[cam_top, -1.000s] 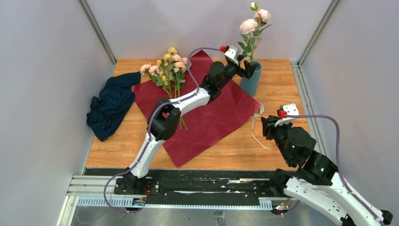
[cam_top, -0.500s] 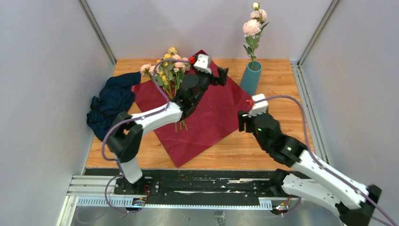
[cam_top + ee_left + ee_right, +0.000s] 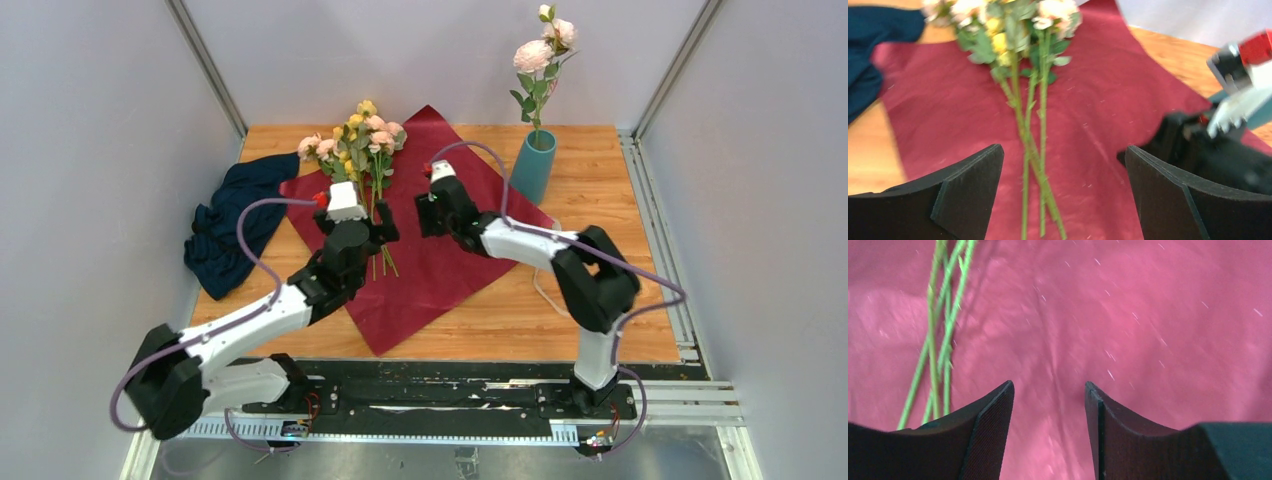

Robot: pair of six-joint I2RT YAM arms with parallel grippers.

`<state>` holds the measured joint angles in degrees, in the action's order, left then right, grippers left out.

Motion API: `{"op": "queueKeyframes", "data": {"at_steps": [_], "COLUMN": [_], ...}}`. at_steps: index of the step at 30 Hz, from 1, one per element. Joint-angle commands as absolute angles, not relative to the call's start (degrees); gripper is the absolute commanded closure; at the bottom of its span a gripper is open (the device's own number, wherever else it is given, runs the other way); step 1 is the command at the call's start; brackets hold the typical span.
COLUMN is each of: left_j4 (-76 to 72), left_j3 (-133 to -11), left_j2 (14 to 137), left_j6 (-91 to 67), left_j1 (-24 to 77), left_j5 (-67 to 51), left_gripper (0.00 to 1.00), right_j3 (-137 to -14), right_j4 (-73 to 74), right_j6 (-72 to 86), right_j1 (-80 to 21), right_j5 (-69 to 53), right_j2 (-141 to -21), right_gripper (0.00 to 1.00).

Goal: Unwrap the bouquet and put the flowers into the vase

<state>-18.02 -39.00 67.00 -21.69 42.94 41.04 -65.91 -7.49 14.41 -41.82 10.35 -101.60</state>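
Loose flowers point(image 3: 362, 165): a bunch of pink and yellow blooms lying flat on the left half of the maroon wrapping paper point(image 3: 450, 265).
Long axis: runs far to near. The blooms point to the back wall and the cut stem ends point to the arm bases, drifting slightly right.
Rose stem point(image 3: 535, 85): stands in the teal vase point(image 3: 532, 165), close to upright, pink blooms on top.
Vase position: upright at the far right of the worktop point(image 3: 600, 200), by the paper's far right edge.
Left end effector point(image 3: 375, 228): jaws spread fully and holding nothing, poised over the lower stems.
Right end effector point(image 3: 425, 215): jaws partly apart with nothing between them, above bare paper just right of the stems.
Wrapping paper: spread open and flat, one corner toward the back and one toward the near edge.
Navy cloth point(image 3: 235, 220): crumpled at the left side, meeting the paper's left corner.
Surface: wood-grain worktop with a metal rail point(image 3: 450, 400) along the near edge.
Room: plain pale grey walls point(image 3: 100, 150) at left, back and right.
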Motion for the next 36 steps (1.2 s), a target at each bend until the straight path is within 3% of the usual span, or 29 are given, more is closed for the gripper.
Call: {"op": "queueKeyframes", "data": {"at_steps": [1,7,13,36], "left_j4": [-1.9,9.3,15.0,18.0], "left_j3": [-35.1,-28.9,-27.2,-27.6], "left_j2": [56.1,42.3,33.4,32.2], "left_j6": [-33.7,-39.7,-35.7,-33.7], "left_j1": [43.3,43.4,44.4,44.6], "left_j5": [51.2,51.0,47.4,46.7], "left_gripper": [0.0,0.0,0.0,0.0], "right_j3": [-80.0,-92.4,-98.5,-98.8], "right_j4": [-8.5,-8.0,-7.6,-8.2], "right_j6": [15.3,15.5,17.0,17.6], "right_j1": [-42.1,-45.3,-48.2,-45.0], "right_j5": [2.1,-1.5,-4.1,-0.4], "right_j2": [-111.8,-122.7,-128.7,-133.0], "right_gripper": [0.43,0.45,0.49,0.5]}}
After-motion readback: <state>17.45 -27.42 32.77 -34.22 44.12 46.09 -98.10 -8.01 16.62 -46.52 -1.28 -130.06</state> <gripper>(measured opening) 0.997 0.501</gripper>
